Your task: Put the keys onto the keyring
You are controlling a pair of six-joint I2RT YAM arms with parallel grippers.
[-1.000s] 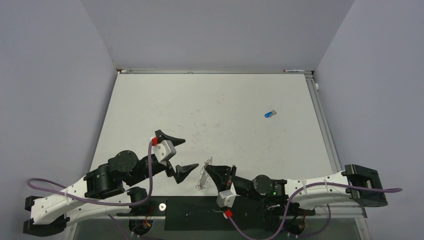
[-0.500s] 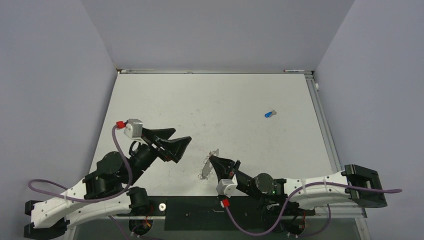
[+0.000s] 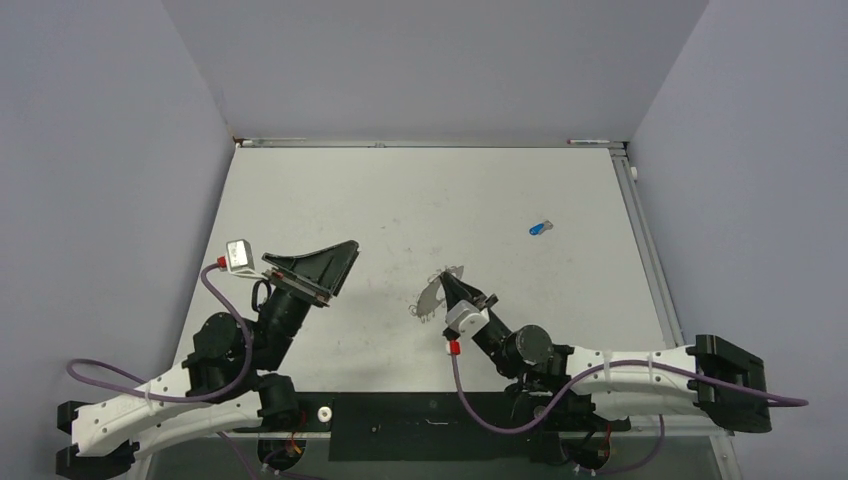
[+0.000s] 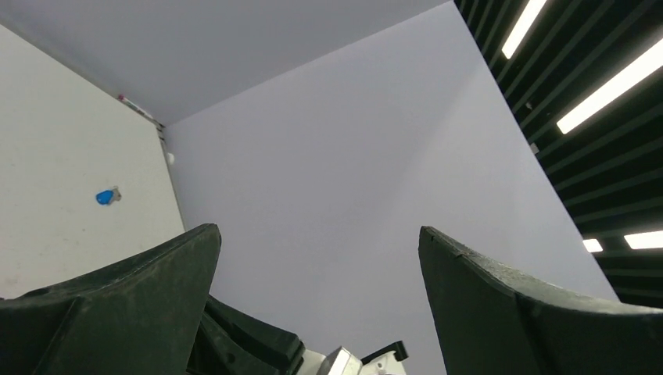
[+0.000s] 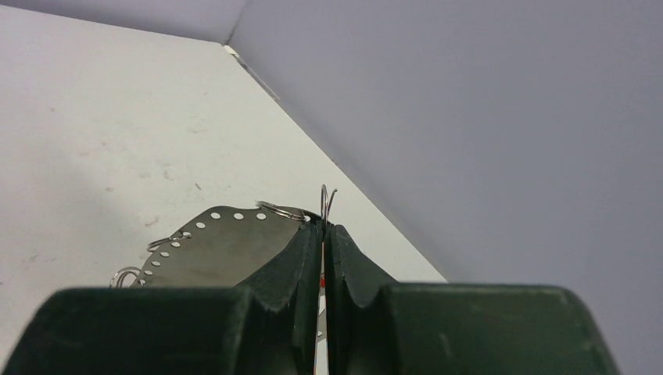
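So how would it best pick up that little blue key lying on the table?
Probably by the plastic head of the blue key, coming straight down from above: it lies flat on the table, so only its top and edges are reachable, and the head looks bulkier than the thin metal blade. The open left gripper is free.

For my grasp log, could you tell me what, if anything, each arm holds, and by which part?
The right gripper pinches the keyring by its rim, beside a wire loop; the left gripper, jaws open, holds nothing.
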